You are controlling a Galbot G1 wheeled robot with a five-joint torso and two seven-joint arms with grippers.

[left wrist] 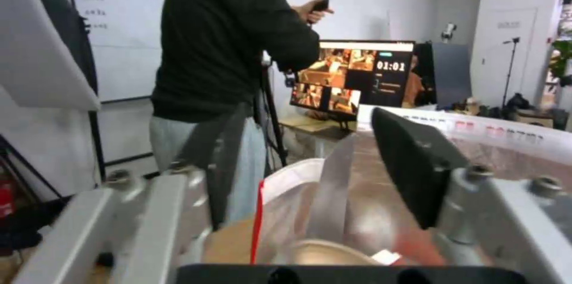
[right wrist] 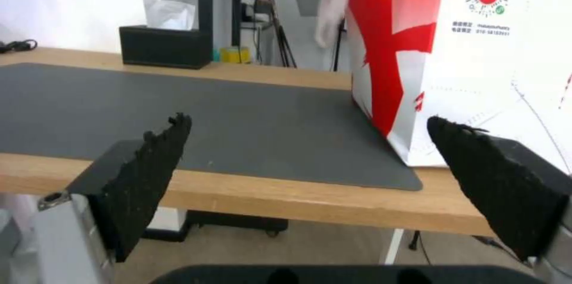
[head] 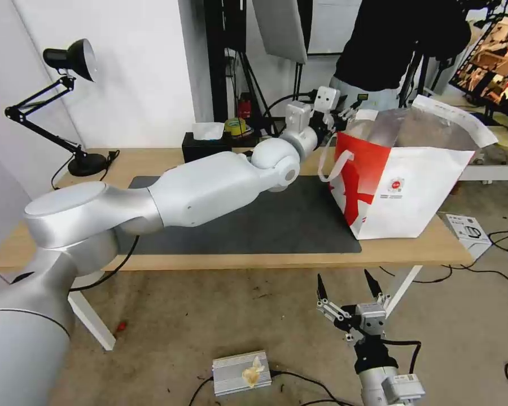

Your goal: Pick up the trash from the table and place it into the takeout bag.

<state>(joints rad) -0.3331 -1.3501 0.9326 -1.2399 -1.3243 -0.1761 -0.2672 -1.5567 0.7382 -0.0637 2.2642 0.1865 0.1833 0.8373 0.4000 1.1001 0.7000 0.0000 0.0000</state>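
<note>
The takeout bag [head: 412,186], white and red with a foil lining, stands open at the right end of the table [head: 412,251], partly on the dark grey mat [head: 265,223]. My left arm reaches across the mat, and my left gripper [head: 347,113] hangs open and empty by the bag's back-left rim. In the left wrist view, my left gripper [left wrist: 310,114] points about level across the top of the takeout bag [left wrist: 357,194], in which trash lies: a beige bowl's rim [left wrist: 321,252] with a blurred red shape beside it. My right gripper [head: 344,277] [right wrist: 309,121] waits open below the table's front edge, facing the takeout bag [right wrist: 477,52].
A black tissue box [head: 206,144] [right wrist: 164,45] sits at the table's back edge, and a black desk lamp [head: 68,101] at the far left. A person stands behind the bag. On the floor lie a silver box [head: 241,372], cables and a white carton [head: 468,228].
</note>
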